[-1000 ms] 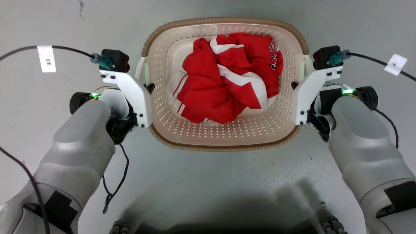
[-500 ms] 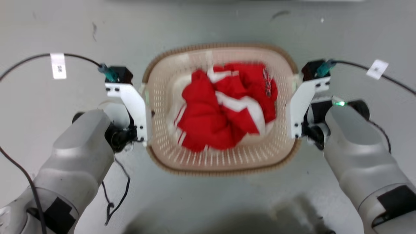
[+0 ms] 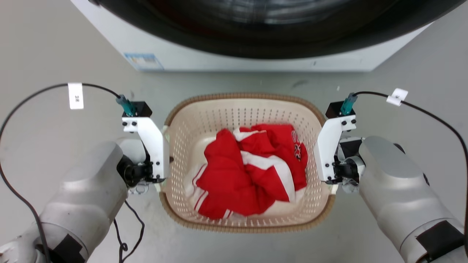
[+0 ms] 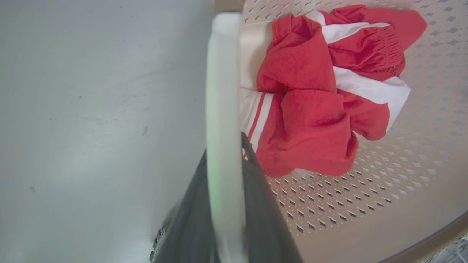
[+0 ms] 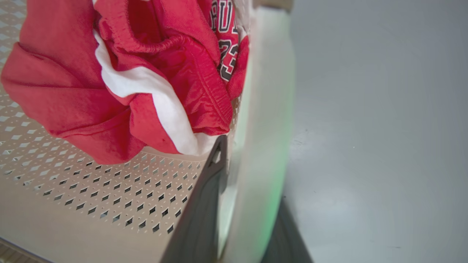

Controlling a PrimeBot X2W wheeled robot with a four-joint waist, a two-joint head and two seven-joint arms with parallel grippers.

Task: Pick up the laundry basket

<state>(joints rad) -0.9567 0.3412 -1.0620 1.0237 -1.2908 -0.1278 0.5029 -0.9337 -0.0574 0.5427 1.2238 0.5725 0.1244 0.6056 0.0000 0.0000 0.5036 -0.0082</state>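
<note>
Your left pincer (image 4: 223, 149) is clenched on the laundry basket (image 3: 245, 96): in the left wrist view its two dark fingers (image 4: 252, 190) stand one on each side of the white left handle (image 4: 223, 73), pressed against it. Your right pincer (image 5: 252, 175) grasps the basket in the same way, its fingers (image 5: 204, 204) flanking the pale right handle (image 5: 268, 91). The cream perforated basket with its brown woven-look rim hangs between your two pale forearms, over the middle of the grey floor (image 3: 40, 54) in the head view. Its base is clear of the floor. Along the far edge of that floor stands the washing machine (image 3: 219, 58), white-bodied with a dark round front, apart from the basket's far rim. Inside the basket lies a crumpled red and white garment (image 3: 252, 171), with dark lettering on the fold nearest your right pincer.
</note>
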